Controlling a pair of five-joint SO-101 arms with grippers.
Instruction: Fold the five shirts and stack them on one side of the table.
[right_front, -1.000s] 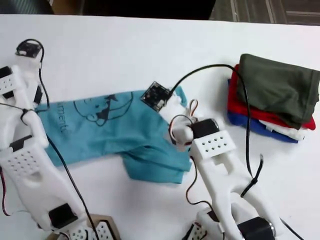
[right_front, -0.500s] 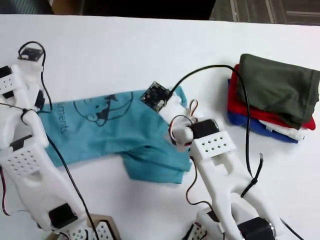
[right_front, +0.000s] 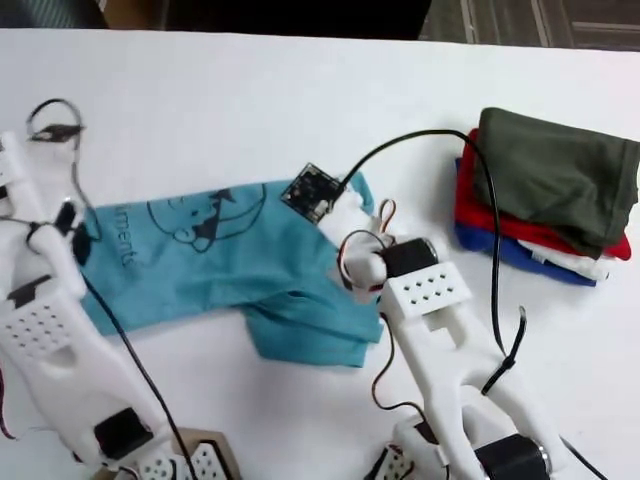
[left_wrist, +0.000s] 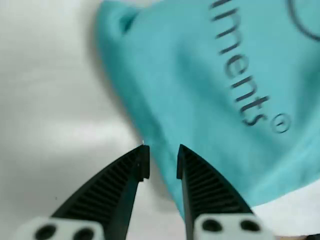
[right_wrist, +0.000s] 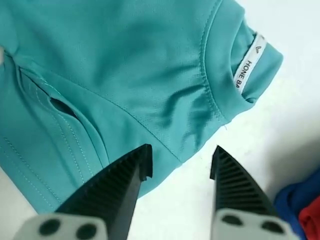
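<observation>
From above, the teal shirt (right_front: 230, 265) lies half-folded on the table (right_front: 250, 100) between both arms, with four folded shirts (right_front: 545, 195) stacked to the right; in the left wrist view the left gripper (left_wrist: 162, 160) is slightly parted over the shirt's edge, and in the right wrist view the right gripper (right_wrist: 181, 161) gapes wide beside its collar

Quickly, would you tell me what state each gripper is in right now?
Left gripper: slightly open over the edge of the teal shirt, holding nothing.
Right gripper: open, holding nothing.

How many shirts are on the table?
5. A teal shirt lies spread mid-table; stacked at the right: olive shirt, red shirt, white shirt, blue shirt. More may hide inside.
</observation>
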